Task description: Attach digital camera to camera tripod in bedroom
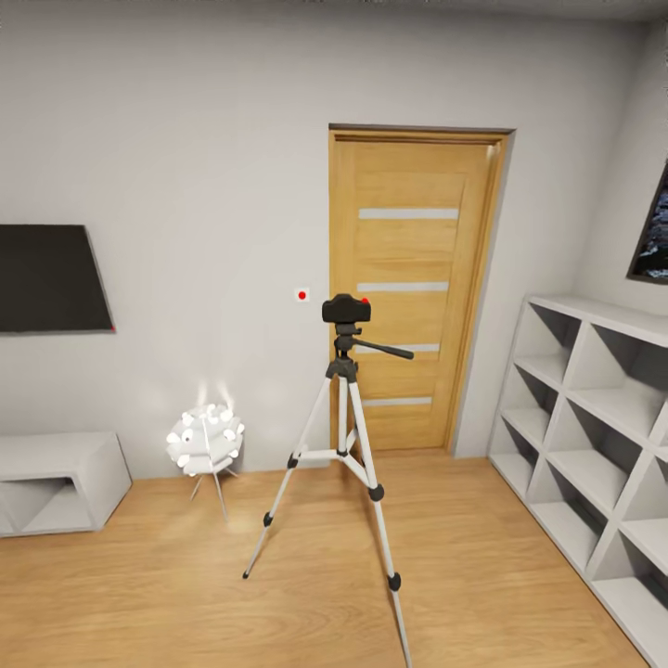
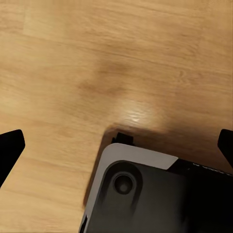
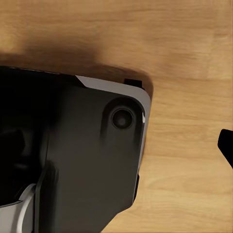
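At frame centre, the camera is seated on the tripod; attachment seems done. The left tool is spread apart and empty; the right cannot be told.

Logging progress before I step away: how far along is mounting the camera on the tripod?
It looks done: the digital camera sits upright on the camera tripod head, in front of the wooden door. Nothing is in hand; both wrist views look down at floor and the robot's base. Whether it is locked on cannot be told.

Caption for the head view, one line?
Digital camera seated on the camera tripod before a wooden door.
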